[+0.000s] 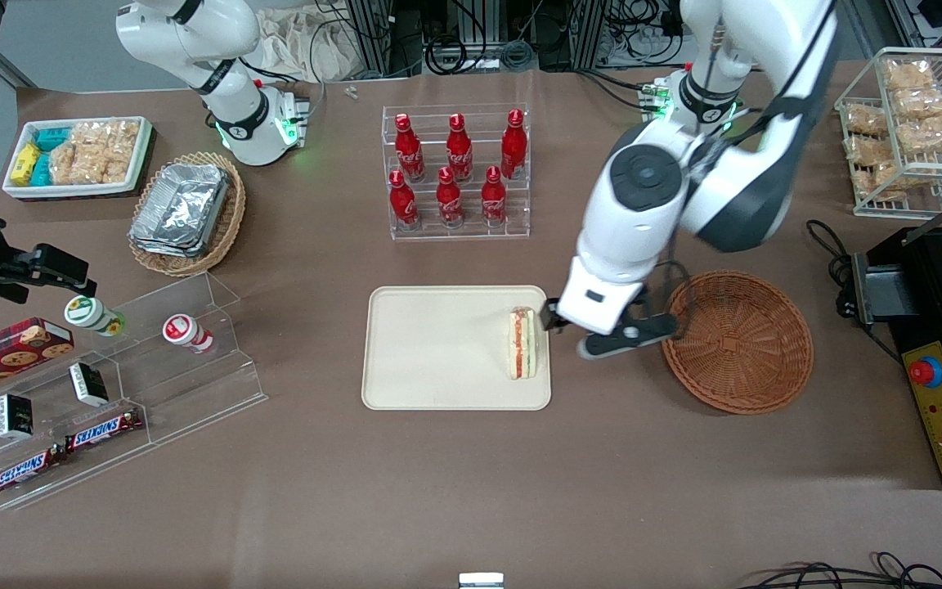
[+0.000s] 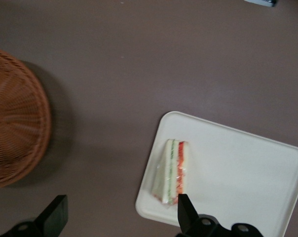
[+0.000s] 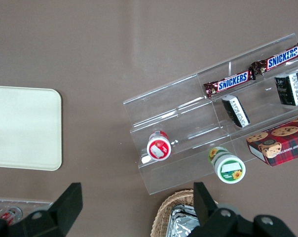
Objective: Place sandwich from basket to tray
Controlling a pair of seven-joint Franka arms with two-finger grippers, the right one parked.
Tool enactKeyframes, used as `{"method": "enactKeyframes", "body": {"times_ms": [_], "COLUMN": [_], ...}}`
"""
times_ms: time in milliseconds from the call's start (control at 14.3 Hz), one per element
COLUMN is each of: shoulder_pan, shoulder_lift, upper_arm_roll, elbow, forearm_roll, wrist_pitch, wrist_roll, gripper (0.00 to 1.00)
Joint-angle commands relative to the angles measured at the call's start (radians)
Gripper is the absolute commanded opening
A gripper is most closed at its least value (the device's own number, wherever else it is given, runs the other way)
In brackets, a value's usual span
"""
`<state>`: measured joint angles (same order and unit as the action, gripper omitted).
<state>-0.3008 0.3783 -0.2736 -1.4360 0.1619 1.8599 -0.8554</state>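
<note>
The sandwich (image 1: 522, 343) lies on the tray (image 1: 438, 352), at its edge nearest the basket (image 1: 737, 342), just right of frame centre. My hand (image 1: 594, 334) hangs spread wide and empty between them. The placing looks done; only pulling away remains.

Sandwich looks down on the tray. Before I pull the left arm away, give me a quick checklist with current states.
1. Sandwich on the tray: ok, lying at the edge nearest the basket.
2. Sandwich fully inside the rim: ok, the wrist view shows it on the tray surface, close to the rim.
3. Gripper released: ok, fingers open, nothing between them.
4. Gripper clear of sandwich: cannot tell, one fingertip shows right next to it.
5. Basket empty: ok in the front view.
6. Retreat path over the table between tray and basket: ok, nothing lying there.
</note>
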Motion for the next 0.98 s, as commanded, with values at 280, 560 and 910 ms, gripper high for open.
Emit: {"method": "enactKeyframes", "body": {"times_ms": [280,560,910], "shoulder_pan": [0.221,0.357,0.316], "shoulder_lift": [-0.076,-0.163,-0.358], "upper_arm_roll": [-0.003,0.001,0.186], "elbow": [0.074,0.060,-0.078], "forearm_roll": [-0.079,-0.117,-0.145], "wrist_pitch": [-0.252,-0.369,-0.403], "wrist_roll": [0.384,0.616,0.800], "gripper": [1.00,1.00,1.00]}}
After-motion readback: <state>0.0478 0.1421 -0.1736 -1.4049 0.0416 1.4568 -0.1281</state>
